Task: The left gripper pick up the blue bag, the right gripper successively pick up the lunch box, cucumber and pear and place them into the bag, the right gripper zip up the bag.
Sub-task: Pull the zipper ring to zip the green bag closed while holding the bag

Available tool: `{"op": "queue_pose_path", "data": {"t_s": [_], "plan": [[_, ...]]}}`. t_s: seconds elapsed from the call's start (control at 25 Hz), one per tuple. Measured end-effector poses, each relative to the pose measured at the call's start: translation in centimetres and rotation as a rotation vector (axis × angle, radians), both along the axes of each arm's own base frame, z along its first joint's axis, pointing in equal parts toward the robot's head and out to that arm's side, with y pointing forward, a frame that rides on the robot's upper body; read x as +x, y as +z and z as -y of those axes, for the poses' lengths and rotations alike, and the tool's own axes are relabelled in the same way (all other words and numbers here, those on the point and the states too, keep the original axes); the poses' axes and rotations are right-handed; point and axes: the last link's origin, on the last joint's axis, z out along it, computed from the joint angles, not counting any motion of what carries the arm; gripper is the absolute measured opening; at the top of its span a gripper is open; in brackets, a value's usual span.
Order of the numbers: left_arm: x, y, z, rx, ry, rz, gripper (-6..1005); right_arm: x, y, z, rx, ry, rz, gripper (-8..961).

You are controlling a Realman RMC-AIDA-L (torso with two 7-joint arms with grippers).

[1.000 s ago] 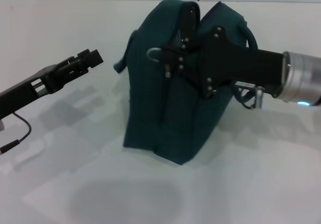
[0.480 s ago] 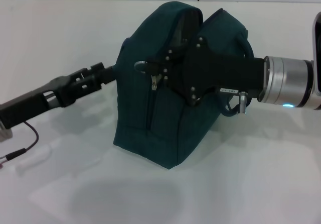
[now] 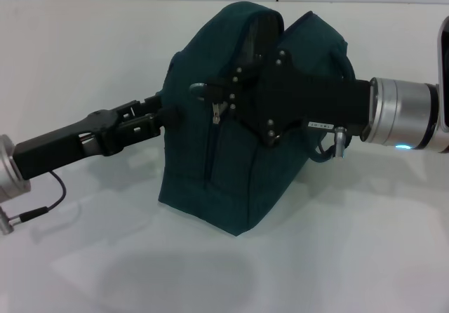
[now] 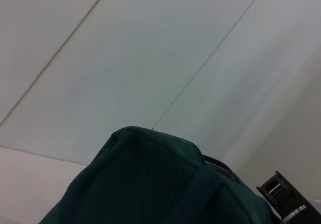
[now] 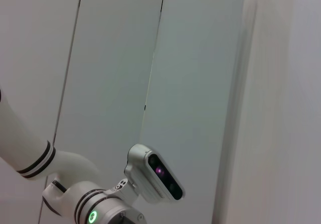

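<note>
blue bag (image 3: 231,158) stands upright on the white desk (image 3: 365,257), soft dark teal fabric, domed top, zip line running down its near face. right gripper (image 3: 210,97), matte black w/ visible screws, lies across the bag's upper front, jaws pinching the ring pull. left gripper (image 3: 165,111), slim black, meets the bag's side edge; its jaws are open.

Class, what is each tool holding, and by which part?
The right tool appears to grip the blue bag's zipper ring. The left tool touches the bag's side; it is open, but a grip cannot be told.
</note>
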Motion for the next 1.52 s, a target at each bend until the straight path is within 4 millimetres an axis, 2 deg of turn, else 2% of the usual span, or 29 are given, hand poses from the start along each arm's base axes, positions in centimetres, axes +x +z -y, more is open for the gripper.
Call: {"op": "queue_pose_path", "data": {"t_s": [0.24, 1.0, 1.24, 1.52], "plan": [[-0.1, -0.2, -0.1, -0.005, 0.006, -0.010, 842, 0.0, 0.0, 0.0, 0.001, -0.002, -0.002, 15], [0.2, -0.6, -0.1, -0.020, -0.001, -0.005, 202, 0.1, 0.4, 0.1, 0.001, -0.020, -0.039, 15], [0.5, -1.0, -0.1, -0.043, -0.021, -0.015, 55, -0.1, 0.9, -0.1, 0.002, -0.032, -0.072, 14], [0.6, -1.1, 0.0, -0.046, -0.037, -0.020, 55, 0.2, 1.1, -0.4, 0.011, -0.067, -0.084, 14]]}}
